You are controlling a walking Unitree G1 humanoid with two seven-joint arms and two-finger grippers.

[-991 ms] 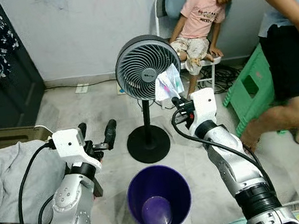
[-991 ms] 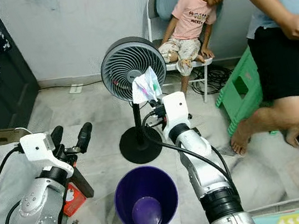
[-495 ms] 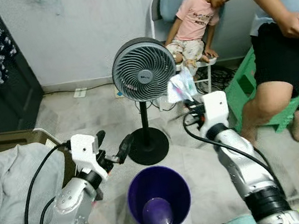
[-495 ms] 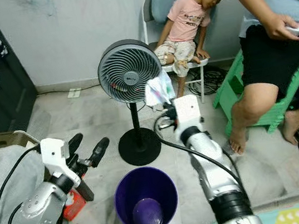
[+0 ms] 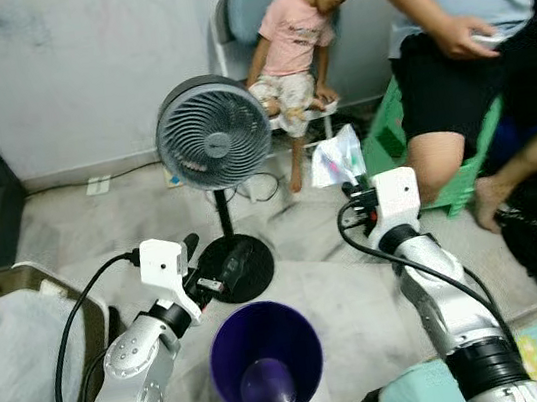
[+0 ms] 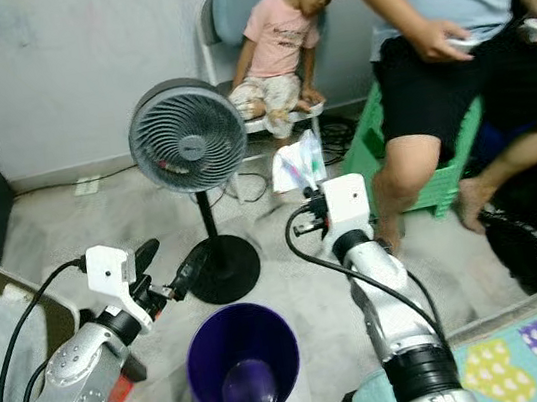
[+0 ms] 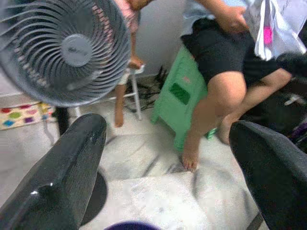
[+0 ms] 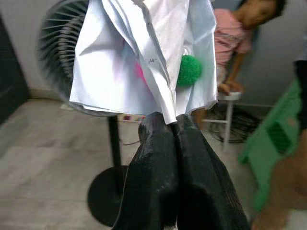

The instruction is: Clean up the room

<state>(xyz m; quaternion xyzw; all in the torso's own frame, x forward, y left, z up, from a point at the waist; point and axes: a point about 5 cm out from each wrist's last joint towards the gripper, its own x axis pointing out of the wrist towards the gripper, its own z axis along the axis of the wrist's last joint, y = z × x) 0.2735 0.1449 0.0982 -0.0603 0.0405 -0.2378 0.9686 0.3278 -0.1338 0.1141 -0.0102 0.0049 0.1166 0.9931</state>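
My right gripper [image 5: 354, 186] is shut on a crumpled white paper [image 5: 335, 157] with pink and green marks, held up to the right of the fan and above the floor. In the right wrist view the paper [image 8: 144, 52] fans out from the closed fingertips [image 8: 165, 125]. A purple bin [image 5: 266, 360] stands on the floor below and between my arms, with nothing in it. My left gripper [image 5: 213, 258] is open and empty, in front of the fan; its fingers [image 7: 62, 172] are spread wide.
A standing fan [image 5: 212, 133] on a round black base is just behind the bin. A child sits on a chair [image 5: 286, 36] by the wall. A person sits on a green stool [image 5: 456, 173] at the right. A box with cloth [image 5: 13, 350] is at left.
The camera has swung to the right. My right gripper has carried the paper away from the fan's front to its right side. My left gripper has dropped lower, nearer the bin.
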